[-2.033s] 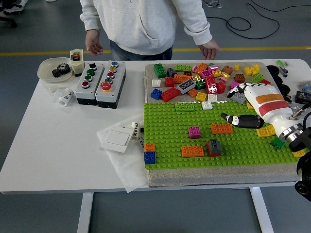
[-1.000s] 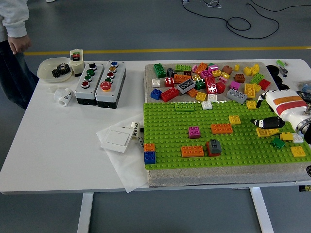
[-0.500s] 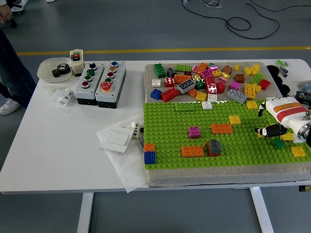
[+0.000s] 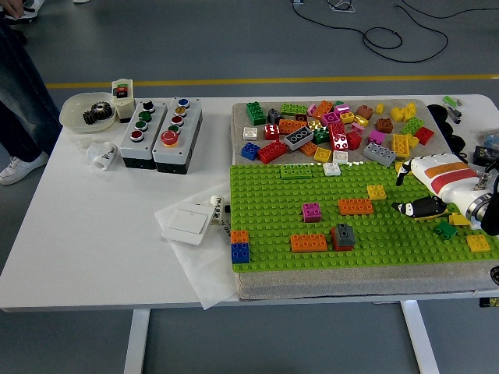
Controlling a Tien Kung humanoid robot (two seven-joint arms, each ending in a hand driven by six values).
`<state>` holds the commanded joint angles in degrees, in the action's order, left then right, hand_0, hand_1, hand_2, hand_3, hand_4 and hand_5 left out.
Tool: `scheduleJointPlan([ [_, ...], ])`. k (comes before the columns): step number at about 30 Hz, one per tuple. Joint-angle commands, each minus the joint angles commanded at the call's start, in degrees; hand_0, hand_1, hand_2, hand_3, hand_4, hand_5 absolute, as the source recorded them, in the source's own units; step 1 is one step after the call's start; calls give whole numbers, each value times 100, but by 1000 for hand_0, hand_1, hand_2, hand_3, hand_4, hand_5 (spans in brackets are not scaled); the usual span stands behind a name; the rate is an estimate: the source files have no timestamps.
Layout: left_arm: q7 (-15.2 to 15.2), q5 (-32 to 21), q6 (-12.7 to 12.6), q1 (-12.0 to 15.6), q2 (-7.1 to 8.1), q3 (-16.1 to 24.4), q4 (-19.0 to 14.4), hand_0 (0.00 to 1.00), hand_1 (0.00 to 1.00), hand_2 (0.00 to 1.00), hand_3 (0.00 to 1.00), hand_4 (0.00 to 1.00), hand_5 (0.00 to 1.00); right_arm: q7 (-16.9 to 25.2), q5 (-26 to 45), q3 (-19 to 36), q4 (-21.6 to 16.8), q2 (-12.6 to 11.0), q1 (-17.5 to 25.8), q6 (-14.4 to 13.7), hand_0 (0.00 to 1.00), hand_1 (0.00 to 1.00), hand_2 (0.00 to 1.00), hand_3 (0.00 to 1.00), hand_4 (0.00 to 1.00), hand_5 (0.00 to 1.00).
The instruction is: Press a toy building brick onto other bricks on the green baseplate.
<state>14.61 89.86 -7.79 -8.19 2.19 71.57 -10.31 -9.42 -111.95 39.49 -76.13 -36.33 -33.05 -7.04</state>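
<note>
I am moving my right hand in from the right edge of the green baseplate, and the small yellow brick is now sitting alone beside the orange brick, so I think that press is done. My fingers are hanging loose and holding nothing. The yellow brick is looking flat and square, with 4 studs on top.

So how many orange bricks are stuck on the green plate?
2 plain orange bricks: one mid-plate, right of the purple brick, one near the front beside the red-and-grey stack. A third orange tops a blue brick at the left edge.
</note>
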Motion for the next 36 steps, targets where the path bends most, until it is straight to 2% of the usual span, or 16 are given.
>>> scheduleJointPlan([
  [6, -6, -44, -9, -11, 7, -33, 0, 794, 791, 790, 585, 613, 628, -59, 222, -92, -187, 73, -109, -143, 681, 651, 683, 546, 842, 353],
  [9, -8, -34, -11, -17, 11, -25, 0, 794, 788, 788, 584, 613, 628, -107, 251, -287, -472, 120, -217, -149, 681, 652, 687, 548, 843, 354],
  [12, -8, -31, -11, -19, 13, -24, 0, 794, 788, 788, 584, 613, 628, -127, 292, -426, -599, 185, -294, -148, 681, 652, 687, 548, 843, 354],
  [18, -7, -27, -8, -34, 18, -29, 0, 791, 787, 787, 584, 612, 628, -222, 345, -745, -778, 462, -556, -167, 681, 654, 688, 548, 846, 355],
  [25, -7, -35, -12, -45, 24, -35, 0, 790, 788, 788, 584, 612, 628, -386, 350, -915, -752, 721, -792, -102, 685, 657, 696, 557, 855, 361],
  [26, -8, -36, -14, -47, 26, -33, 0, 790, 787, 787, 584, 613, 628, -467, 359, -942, -732, 790, -850, -45, 706, 675, 726, 600, 889, 376],
  [31, -8, -22, -21, -52, 35, -19, 0, 790, 787, 787, 584, 613, 628, -672, 434, -1049, -679, 1005, -1045, 110, 706, 675, 726, 600, 889, 376],
  [32, -8, -18, -21, -53, 36, -16, 0, 787, 782, 788, 585, 613, 628, -686, 446, -1063, -672, 1025, -1065, 127, 712, 686, 736, 630, 942, 422],
  [36, -1, 24, -20, -68, 40, 13, 0, 787, 782, 788, 585, 613, 628, -822, 551, -1220, -577, 1204, -1263, 315, 712, 686, 736, 630, 942, 422],
])
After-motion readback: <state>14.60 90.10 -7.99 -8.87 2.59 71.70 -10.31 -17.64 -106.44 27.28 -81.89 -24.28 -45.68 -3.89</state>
